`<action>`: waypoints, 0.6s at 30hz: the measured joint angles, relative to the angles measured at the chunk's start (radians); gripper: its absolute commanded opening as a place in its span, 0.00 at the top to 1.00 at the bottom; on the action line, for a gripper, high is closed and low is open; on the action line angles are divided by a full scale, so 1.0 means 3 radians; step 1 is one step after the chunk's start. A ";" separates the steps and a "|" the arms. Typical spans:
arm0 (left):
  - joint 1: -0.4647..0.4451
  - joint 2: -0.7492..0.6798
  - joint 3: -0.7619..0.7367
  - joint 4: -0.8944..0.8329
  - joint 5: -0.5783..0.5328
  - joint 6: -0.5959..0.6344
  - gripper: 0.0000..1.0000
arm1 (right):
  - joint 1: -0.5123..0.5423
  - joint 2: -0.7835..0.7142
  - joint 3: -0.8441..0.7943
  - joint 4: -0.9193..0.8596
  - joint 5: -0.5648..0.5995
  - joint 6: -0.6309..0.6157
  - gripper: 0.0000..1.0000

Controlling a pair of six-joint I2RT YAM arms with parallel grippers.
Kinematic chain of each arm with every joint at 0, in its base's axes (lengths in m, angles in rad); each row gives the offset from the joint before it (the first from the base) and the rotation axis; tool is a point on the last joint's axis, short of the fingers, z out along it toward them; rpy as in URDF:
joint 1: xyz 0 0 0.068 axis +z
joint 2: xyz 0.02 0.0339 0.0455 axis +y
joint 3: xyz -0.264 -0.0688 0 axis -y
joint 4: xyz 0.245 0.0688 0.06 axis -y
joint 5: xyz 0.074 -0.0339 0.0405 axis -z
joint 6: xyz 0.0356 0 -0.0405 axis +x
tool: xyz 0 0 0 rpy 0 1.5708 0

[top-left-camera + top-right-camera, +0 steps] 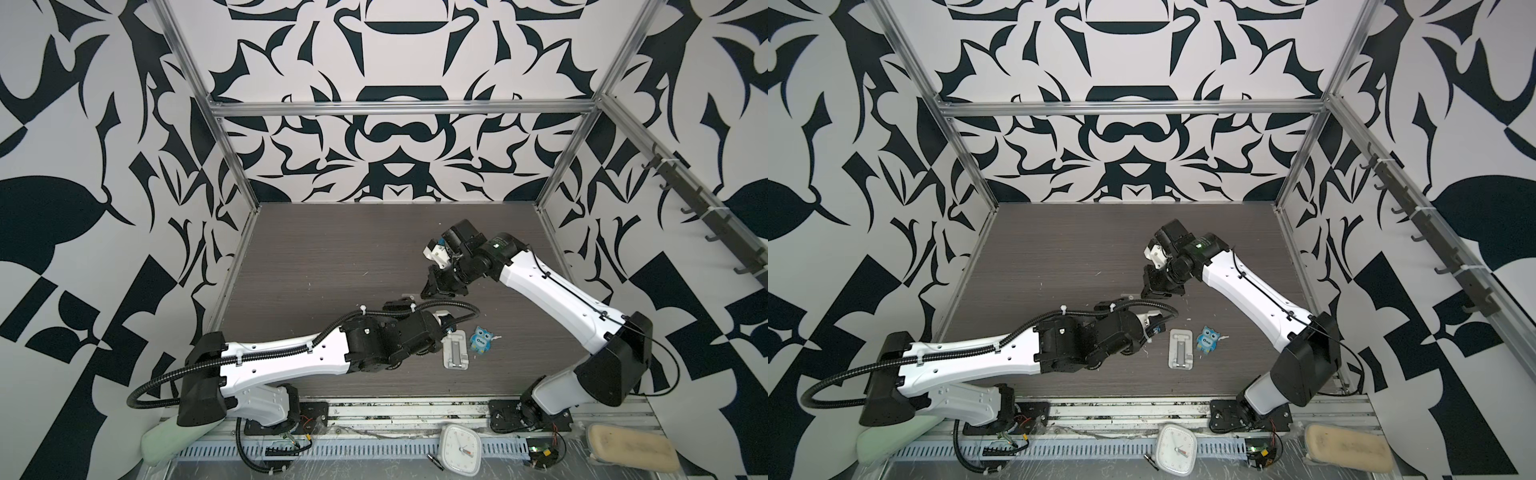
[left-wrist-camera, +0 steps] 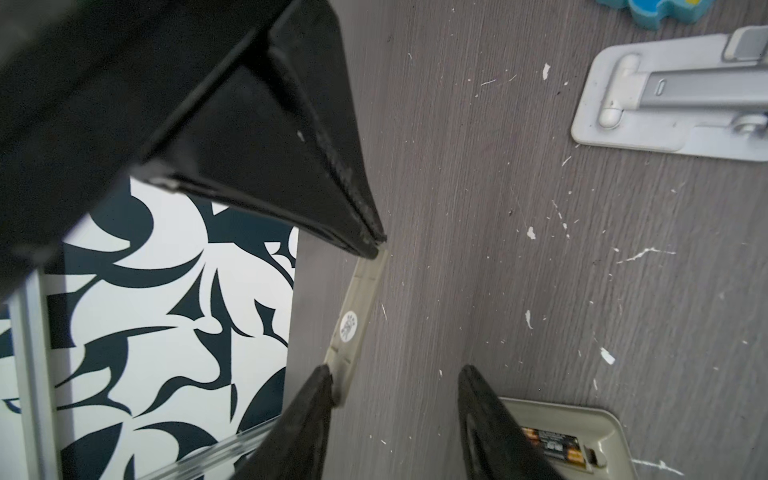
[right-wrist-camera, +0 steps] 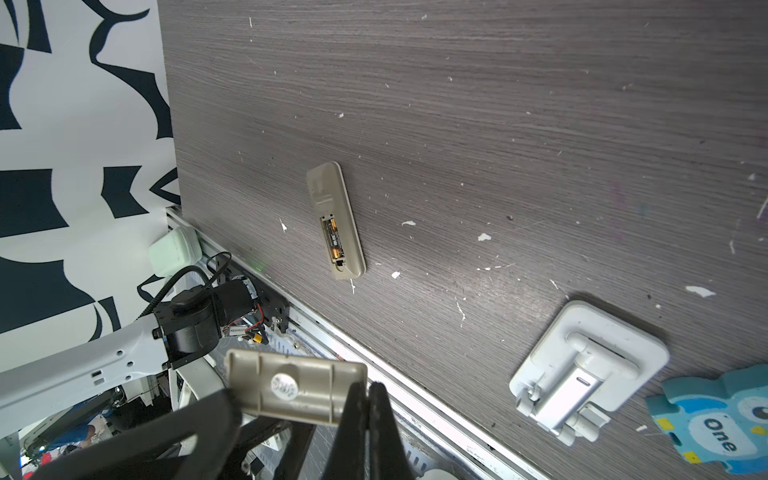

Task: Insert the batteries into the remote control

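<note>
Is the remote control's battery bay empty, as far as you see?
No, the batteries lie inside the open bay of the remote control.

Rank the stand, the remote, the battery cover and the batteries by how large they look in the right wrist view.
1. stand
2. battery cover, enlarged by nearness to the camera, so its place above the remote is unsure
3. remote
4. batteries

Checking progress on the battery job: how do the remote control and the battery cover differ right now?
The remote control lies flat on the table, back up; the battery cover is off the table, pinched at one edge by the right hand. The remote control is long; the battery cover is a short panel. The remote control shows batteries in its back; the battery cover shows a round white sticker. Both are beige-grey.
</note>
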 measured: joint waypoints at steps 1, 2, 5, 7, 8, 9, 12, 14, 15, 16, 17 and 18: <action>0.0001 0.0025 -0.0001 0.0028 -0.0036 0.0025 0.58 | 0.0000 0.0000 0.0000 -0.0004 0.0000 0.0000 1.00; 0.0001 0.0051 -0.0004 0.0058 -0.0065 0.0050 0.59 | 0.0000 0.0000 0.0000 -0.0009 -0.0003 0.0000 1.00; 0.0023 0.0113 -0.0019 0.0144 -0.0126 0.0088 0.62 | -0.0001 0.0000 -0.0001 -0.0023 -0.0005 -0.0001 1.00; 0.0033 0.0127 -0.0065 0.0200 -0.0159 0.0107 0.66 | -0.0001 0.0000 -0.0001 -0.0024 -0.0010 -0.0001 1.00; 0.0034 0.0135 -0.0083 0.0223 -0.0179 0.0123 0.68 | -0.0001 -0.0001 -0.0004 -0.0025 -0.0015 -0.0001 1.00; 0.0037 0.0141 -0.0094 0.0248 -0.0198 0.0136 0.72 | -0.0001 -0.0001 -0.0009 -0.0029 -0.0022 -0.0001 1.00; 0.0043 0.0172 -0.0100 0.0318 -0.0259 0.0200 0.79 | 0.0000 -0.0001 -0.0022 -0.0056 -0.0029 -0.0001 1.00; 0.0046 0.0183 -0.0107 0.0355 -0.0298 0.0253 0.85 | 0.0000 -0.0001 -0.0027 -0.0067 -0.0029 -0.0003 1.00; 0.0047 0.0188 -0.0108 0.0373 -0.0310 0.0266 0.86 | -0.0001 -0.0001 -0.0027 -0.0072 -0.0031 -0.0004 1.00; 0.0048 0.0195 -0.0108 0.0392 -0.0323 0.0286 0.88 | -0.0001 -0.0001 -0.0027 -0.0075 -0.0032 -0.0005 1.00; 0.0048 0.0203 -0.0108 0.0393 -0.0327 0.0303 0.90 | -0.0001 -0.0001 -0.0027 -0.0074 -0.0034 -0.0006 1.00; 0.0048 0.0220 -0.0108 0.0393 -0.0329 0.0323 0.92 | -0.0006 -0.0001 -0.0027 -0.0072 -0.0034 -0.0006 1.00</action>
